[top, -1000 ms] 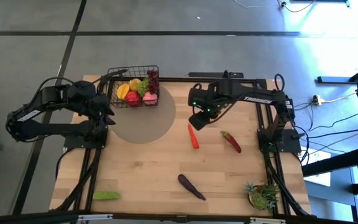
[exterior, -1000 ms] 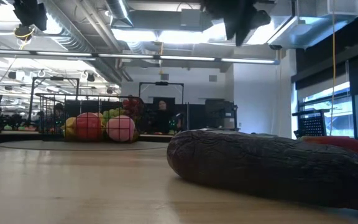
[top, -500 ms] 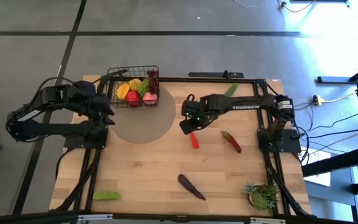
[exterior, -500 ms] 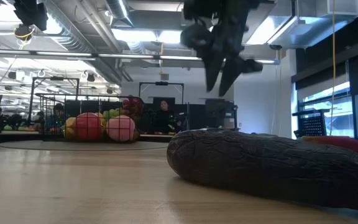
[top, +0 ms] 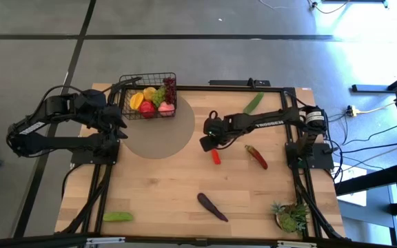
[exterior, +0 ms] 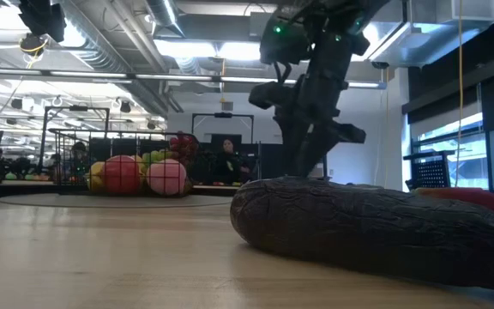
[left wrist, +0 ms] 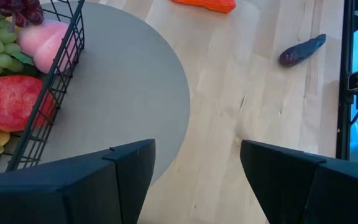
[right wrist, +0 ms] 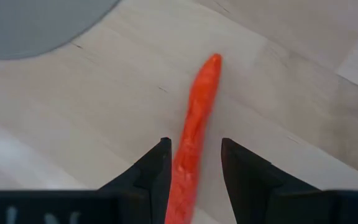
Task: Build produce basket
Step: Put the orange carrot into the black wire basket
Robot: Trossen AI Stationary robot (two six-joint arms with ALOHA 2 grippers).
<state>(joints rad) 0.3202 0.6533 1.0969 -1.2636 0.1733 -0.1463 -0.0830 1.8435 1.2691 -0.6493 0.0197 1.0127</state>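
Near edge of the pale wood surface (top: pixel 164 186): dark eggplant (top: pixel 212 207), a green vegetable (top: pixel 118 216), spiky potted plant (top: pixel 291 217) at the right corner. Mid-surface: a red chili (top: pixel 257 157) lies apart. Right end effector (top: pixel 211 142) low over an orange-red chili (right wrist: pixel 194 140), fingers (right wrist: pixel 151 171) partly open, straddling it, not gripping. Grey round mat (top: pixel 158 134) beyond. Far left corner: basket (top: pixel 148 96) on the mat's edge holds the produce (top: pixel 150 100): apple, peach, grapes, yellow fruit. Left end effector (left wrist: pixel 194 168) beside it, partly open, empty. A green cucumber (top: pixel 254 102) at the far edge. Behind: workshop room, ceiling lights.
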